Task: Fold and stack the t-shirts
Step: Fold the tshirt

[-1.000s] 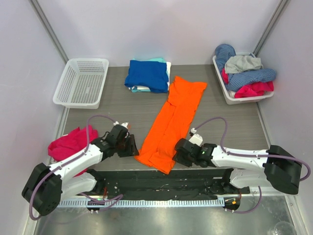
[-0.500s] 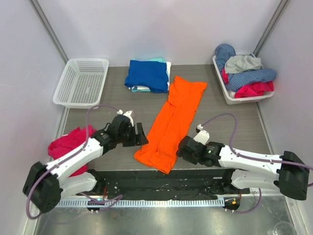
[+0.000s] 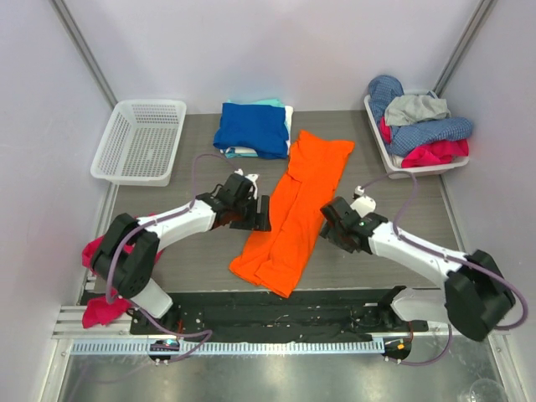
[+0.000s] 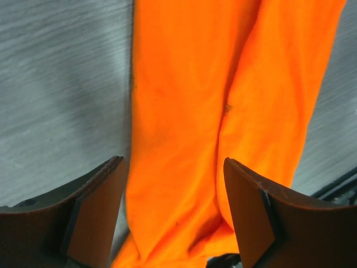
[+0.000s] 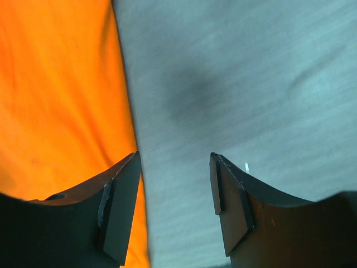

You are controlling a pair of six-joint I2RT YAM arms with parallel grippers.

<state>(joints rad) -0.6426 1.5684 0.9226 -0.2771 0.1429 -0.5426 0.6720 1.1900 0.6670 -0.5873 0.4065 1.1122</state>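
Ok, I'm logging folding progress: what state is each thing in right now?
orange t-shirt: folded into a long strip, lying flat, unheld.
blue t-shirt: folded, topping the stack.
white tub: heaped with crumpled clothes.
pink garment: crumpled, front left.
mesh basket: upright.
left gripper: open, over the strip's left side.
right gripper: open, at the strip's right edge.

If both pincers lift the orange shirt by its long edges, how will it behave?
Probably floppy: the orange t-shirt lies flat in a long strip with soft creases, so its middle would likely sag between the left pincer and right pincer. It looks thin and light. Pushed, it would likely bunch rather than slide whole.
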